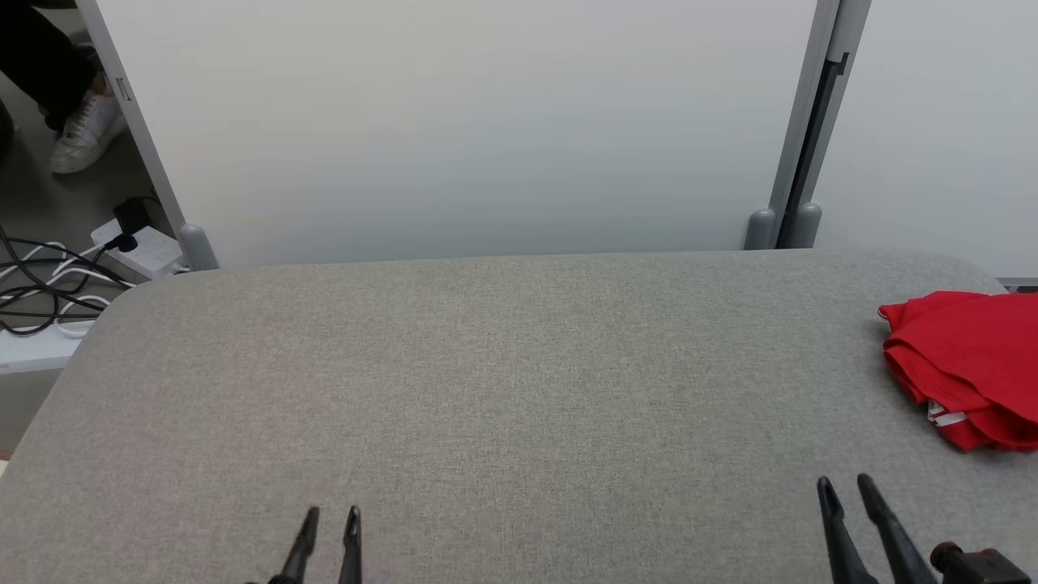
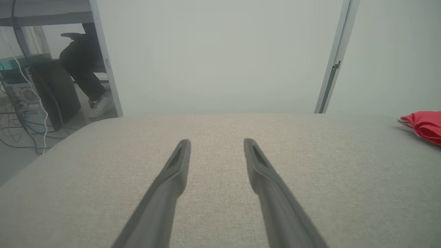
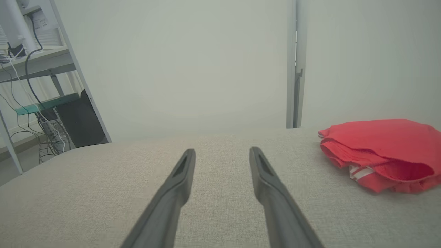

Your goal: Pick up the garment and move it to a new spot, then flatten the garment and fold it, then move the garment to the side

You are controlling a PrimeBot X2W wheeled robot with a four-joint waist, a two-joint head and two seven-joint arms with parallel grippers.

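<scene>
red garment (image 1: 965, 365) lies folded on the grey worktop (image 1: 519, 381), ahead of and to the right of the right fingers (image 1: 831, 511), near them but not touching, and well apart from the left fingers (image 1: 353, 535). both pairs of fingers stand spread apart, gripping nothing, tips low over bare worktop. beyond the fingertips a white partition (image 1: 470, 122) rises behind the worktop's far edge, with a grey post (image 1: 799, 146) ahead of the right fingers. off to the left of the left fingers, past the worktop's corner, a power strip (image 1: 142, 247) and tangled cables (image 1: 40, 284) lie on the floor, with a person's white shoe (image 1: 85, 130) farther on. the head view's edge cuts off the garment's right part; a white striped bit shows in its folds, and what kind of garment it is cannot be told.
</scene>
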